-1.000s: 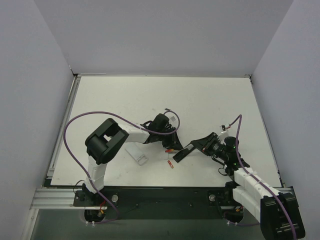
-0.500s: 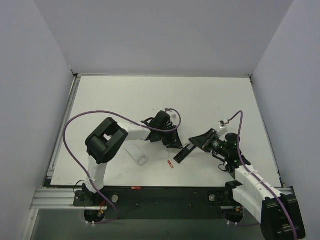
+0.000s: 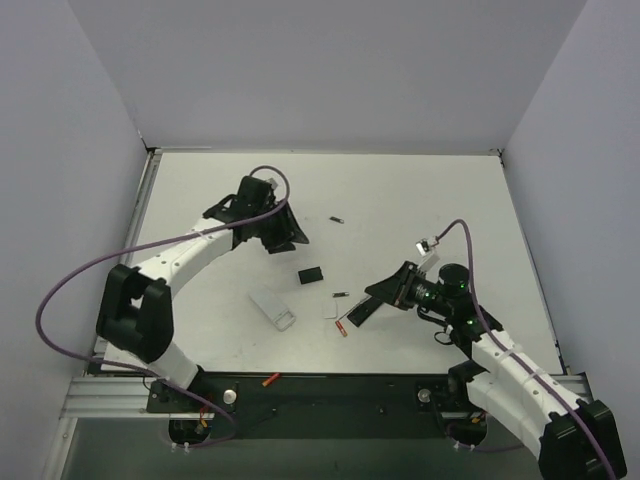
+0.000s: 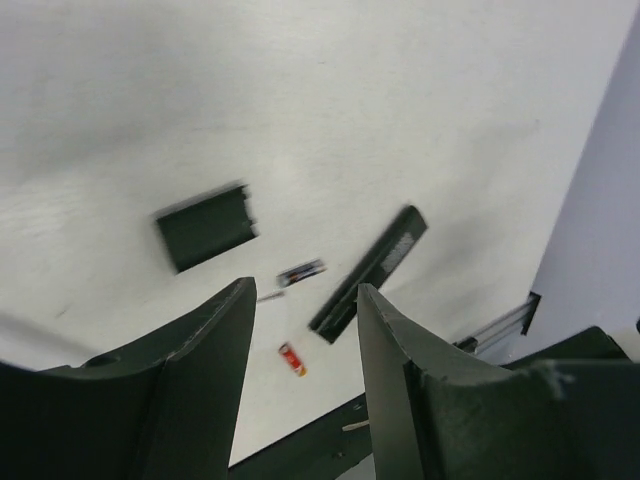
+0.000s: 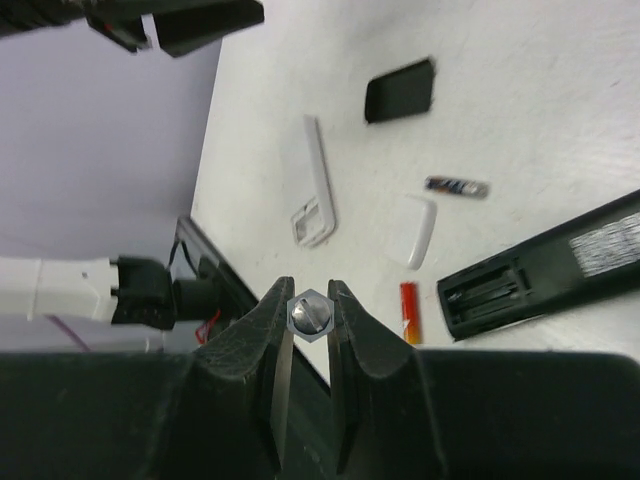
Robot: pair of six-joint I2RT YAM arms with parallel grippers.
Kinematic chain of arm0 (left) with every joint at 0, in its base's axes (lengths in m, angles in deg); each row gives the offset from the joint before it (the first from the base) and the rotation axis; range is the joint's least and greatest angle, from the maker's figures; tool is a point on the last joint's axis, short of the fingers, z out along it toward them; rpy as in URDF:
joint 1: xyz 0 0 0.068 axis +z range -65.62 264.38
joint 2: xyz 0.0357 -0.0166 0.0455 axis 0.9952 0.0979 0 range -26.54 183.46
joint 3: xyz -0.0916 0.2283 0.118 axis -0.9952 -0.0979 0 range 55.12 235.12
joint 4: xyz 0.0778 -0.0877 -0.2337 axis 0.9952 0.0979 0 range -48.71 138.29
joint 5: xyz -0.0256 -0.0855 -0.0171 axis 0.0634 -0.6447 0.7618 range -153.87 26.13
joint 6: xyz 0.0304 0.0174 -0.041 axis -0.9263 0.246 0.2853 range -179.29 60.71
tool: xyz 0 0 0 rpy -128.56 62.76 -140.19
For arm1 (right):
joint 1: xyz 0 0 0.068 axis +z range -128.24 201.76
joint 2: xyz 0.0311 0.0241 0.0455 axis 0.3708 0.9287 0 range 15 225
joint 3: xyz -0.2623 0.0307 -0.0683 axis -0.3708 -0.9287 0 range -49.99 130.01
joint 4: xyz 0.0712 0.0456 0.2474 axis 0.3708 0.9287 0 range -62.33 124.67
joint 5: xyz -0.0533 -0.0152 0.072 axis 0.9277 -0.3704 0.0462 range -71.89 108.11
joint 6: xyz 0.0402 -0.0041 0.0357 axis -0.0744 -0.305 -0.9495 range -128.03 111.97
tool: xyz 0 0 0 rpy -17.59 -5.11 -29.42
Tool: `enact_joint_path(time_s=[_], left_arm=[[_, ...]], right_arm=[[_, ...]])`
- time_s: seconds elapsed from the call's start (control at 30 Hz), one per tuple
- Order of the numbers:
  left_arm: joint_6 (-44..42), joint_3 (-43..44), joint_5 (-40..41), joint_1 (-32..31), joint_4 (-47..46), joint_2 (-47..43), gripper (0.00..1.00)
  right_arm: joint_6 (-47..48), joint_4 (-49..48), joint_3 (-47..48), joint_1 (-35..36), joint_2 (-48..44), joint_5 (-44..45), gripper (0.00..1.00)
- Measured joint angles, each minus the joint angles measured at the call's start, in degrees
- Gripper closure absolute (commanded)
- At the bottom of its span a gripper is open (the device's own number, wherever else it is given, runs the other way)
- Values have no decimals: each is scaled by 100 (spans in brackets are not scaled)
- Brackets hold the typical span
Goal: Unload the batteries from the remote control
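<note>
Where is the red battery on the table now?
In the top view, the red battery lies near the front edge of the table, left of the black remote, a small white piece just behind it.

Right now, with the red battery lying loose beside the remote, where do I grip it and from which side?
Take the red battery across its middle, from straight above, closing on its long sides. It lies flat on the table, so only the top is free. The remote sits close beside it; that gap looks tight. Open the shut right tool first.

White table [image 3: 420, 200], plain grey walls [image 3: 330, 70]
</note>
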Motion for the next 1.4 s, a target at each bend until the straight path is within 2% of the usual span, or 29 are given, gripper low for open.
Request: enact_joint_path(time_s=[0.13,0.27,0.4,0.6,0.77,1.0,1.2,1.27,1.33,1.4], left_arm=[[9,-785,678,479,905,-916,46],[225,-1438,1397,564,1902,-1895,47],[787,-1770,1882,562,2765,-2968,47],[1353,-1851,2396,444,3639,-4017,47],[1873,-2494,2284,433,4151,-4341,47],[2299,-3091,2041,334,4406,-4555,48],[2625,-3058,2299,-815,4756,-4122,48],[2771,-3067,2267,-1040,4767,-4059,50],[2857,-3126,2159,-1156,4690,-4098,56],[2868,-3294,2028,-1193,4478,-4218,56]], right_arm=[[129,33,63,981,326,227,100],[149,2,131,1585,719,407,100],[173,-46,284,1700,1003,514,100],[293,-68,452,1705,1051,533,100],[428,-85,555,1786,1084,494,100],[494,-400,774,2562,1679,516,100],[485,-544,774,2680,1823,717,100],[485,-640,774,2712,1856,772,100],[474,-870,774,2841,1941,811,100],[463,-1102,774,3018,2081,815,100]])
